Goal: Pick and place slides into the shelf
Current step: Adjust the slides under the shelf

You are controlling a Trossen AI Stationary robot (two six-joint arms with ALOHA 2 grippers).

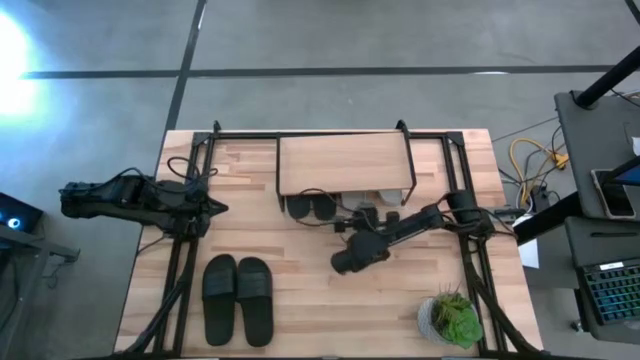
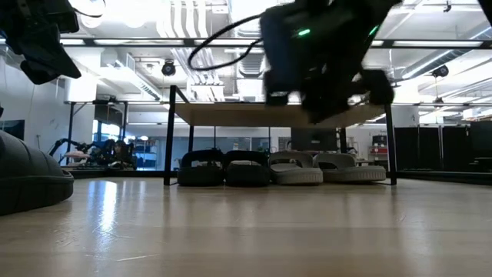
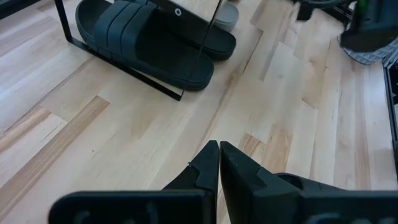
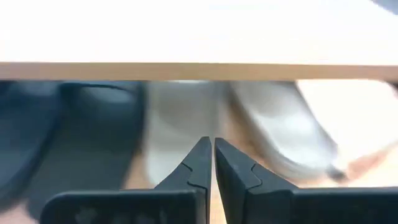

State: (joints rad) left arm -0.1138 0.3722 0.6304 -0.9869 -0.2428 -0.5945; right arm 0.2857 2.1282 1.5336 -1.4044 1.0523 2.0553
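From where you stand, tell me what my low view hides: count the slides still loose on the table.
Observer: Two. A black pair lies side by side near the front edge, left of centre.
Operator: Report whose arm blocks my view.
Observer: The right gripper, reaching toward the shelf; its fingers are shut, holding nothing.
Operator: Locate the left arm.
Observer: The left gripper is shut, hovering over bare table at the left side.

Even overhead light, one hot glare patch, motion blur on my right side.

Floor (image 1: 20,60) glare blows out beside the table. Ceiling strips (image 2: 138,40) backlight the low view, my arm silhouetted. Grey slides (image 4: 273,130) smear, probably motion; shelf (image 4: 199,37) plank overexposed.
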